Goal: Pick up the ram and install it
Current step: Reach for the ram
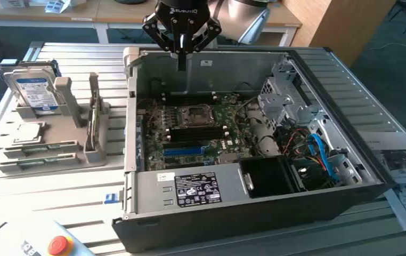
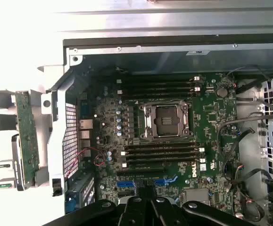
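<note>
My black gripper pinched closed, empty, over open grey computer case's far wall.
Thin green ram stick untouched; dropping closed could hit green motherboard.

Green ram, green motherboard, black hand

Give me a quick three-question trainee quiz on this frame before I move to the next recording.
1. Where do the ram sticks lie? A in the grey holder outside the case; B plugged in inside the case; C loose on the case floor.
2. True or false: the pincer is shut on one of them.
3. Fill in: the pincer hangs above the open ____, not above the holder.
Key: 1 A; 2 false, it is shut and empty; 3 case.
</note>
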Tool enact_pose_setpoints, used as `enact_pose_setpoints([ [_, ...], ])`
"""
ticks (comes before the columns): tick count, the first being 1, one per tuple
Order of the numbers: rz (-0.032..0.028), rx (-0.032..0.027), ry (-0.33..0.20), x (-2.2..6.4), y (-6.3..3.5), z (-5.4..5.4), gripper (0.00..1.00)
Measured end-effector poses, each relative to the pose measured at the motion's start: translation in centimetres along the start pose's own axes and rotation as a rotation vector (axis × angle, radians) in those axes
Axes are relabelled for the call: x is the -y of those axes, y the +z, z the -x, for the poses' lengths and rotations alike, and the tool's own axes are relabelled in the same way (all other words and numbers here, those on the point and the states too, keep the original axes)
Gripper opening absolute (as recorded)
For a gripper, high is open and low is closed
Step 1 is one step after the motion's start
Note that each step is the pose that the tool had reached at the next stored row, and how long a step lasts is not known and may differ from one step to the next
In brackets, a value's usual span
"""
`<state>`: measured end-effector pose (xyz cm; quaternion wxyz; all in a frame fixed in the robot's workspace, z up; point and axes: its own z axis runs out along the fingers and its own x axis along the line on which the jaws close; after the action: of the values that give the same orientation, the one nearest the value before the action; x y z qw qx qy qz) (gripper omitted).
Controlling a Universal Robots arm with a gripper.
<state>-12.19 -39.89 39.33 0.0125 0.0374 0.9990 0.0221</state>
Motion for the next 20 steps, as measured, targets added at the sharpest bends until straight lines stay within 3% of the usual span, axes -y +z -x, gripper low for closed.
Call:
enact_pose_setpoints([
  [14,-0.0001,0.0000,0.000,0.00,0.00,-0.1,0.10],
  [20,0.0000,0.0000,0.000,0.10,-0.02,-1.4,0.10],
])
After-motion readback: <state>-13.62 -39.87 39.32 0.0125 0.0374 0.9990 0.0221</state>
